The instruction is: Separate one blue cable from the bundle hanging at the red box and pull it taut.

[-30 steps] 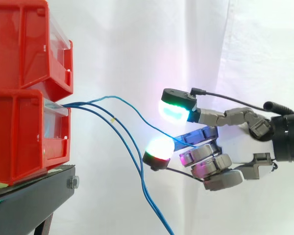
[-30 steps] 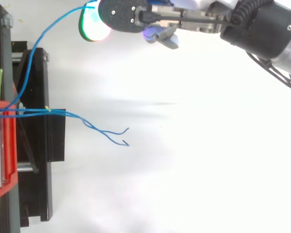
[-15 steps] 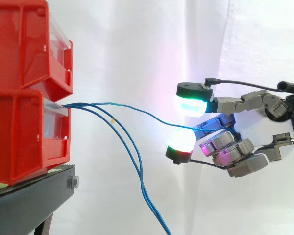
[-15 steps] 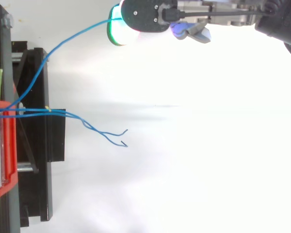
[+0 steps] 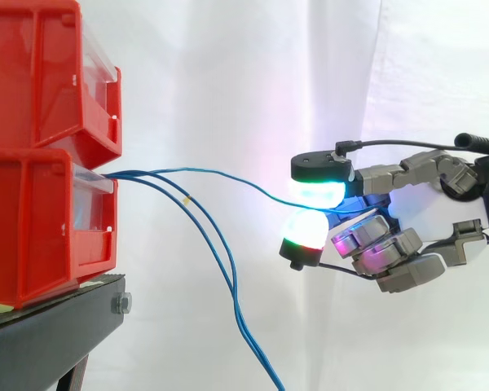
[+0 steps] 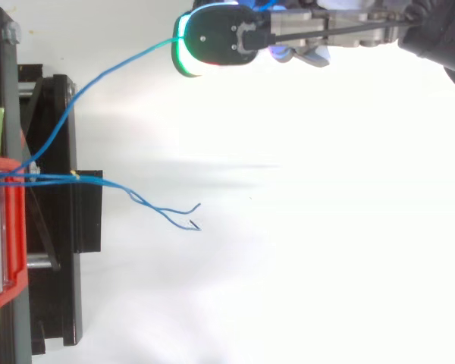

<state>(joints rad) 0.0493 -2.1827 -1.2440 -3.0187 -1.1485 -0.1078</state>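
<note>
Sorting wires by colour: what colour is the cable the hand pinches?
Blue cable, clearest in the side view.

Pulled the hand [image 5: 420,216] back from the red bin [image 5: 41,220] over the last second, nearly all of that in the first half. Since then, brought the glowing pads [image 5: 319,189] closer, upper onto lower, leaving barely a gap around the one blue cable [image 5: 228,175] pinched there. Lifted that cable from a steep sag into a shallow, nearly level run out of the bin. Seen from above, stretched its bowed curve into a longer slant.
</note>
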